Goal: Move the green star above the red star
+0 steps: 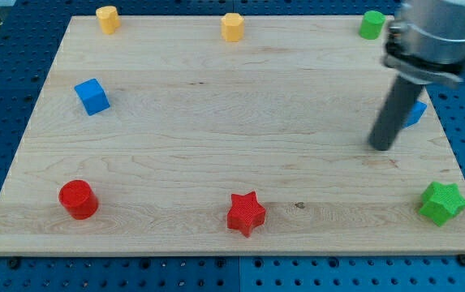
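1. A blue block (416, 113) is largely covered by the rod (394, 113); its shape cannot be told.
2. Above the rod, the arm (439, 32) is cut off by the view's top and right edges.

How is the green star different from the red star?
The green star is green; the red star is red. The green star sits in the corner at the view's bottom right, while the red star sits in the middle of the bottom edge. My tip is nearer the green star, up and to its left, and far from the red star. Both are star blocks lying flat on the wooden board.
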Controlling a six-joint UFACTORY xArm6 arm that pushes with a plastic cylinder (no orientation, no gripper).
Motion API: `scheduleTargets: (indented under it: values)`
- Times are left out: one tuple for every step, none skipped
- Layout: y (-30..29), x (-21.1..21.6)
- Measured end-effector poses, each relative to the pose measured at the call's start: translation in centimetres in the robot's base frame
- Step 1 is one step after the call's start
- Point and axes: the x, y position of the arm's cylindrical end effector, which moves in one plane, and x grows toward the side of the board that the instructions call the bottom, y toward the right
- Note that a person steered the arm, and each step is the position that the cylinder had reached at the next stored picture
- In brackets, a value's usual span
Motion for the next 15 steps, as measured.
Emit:
scheduleTargets:
  values:
    - [6.6, 1.9]
    - [10.7, 6.1]
    - [10.6, 10.7]
    - [10.5, 10.7]
    - [6.8, 10.8]
    - [3.1, 10.8]
    - [1.2, 10.6]
    - [0.8, 9.5]
    - [0.0, 8.1]
    - [-1.0, 7.4]
    - [-2.4, 7.4]
    - [-3.2, 8.2]
    - [-4.0, 8.5]
    - [-5.0, 8.2]
    - [-6.4, 7.4]
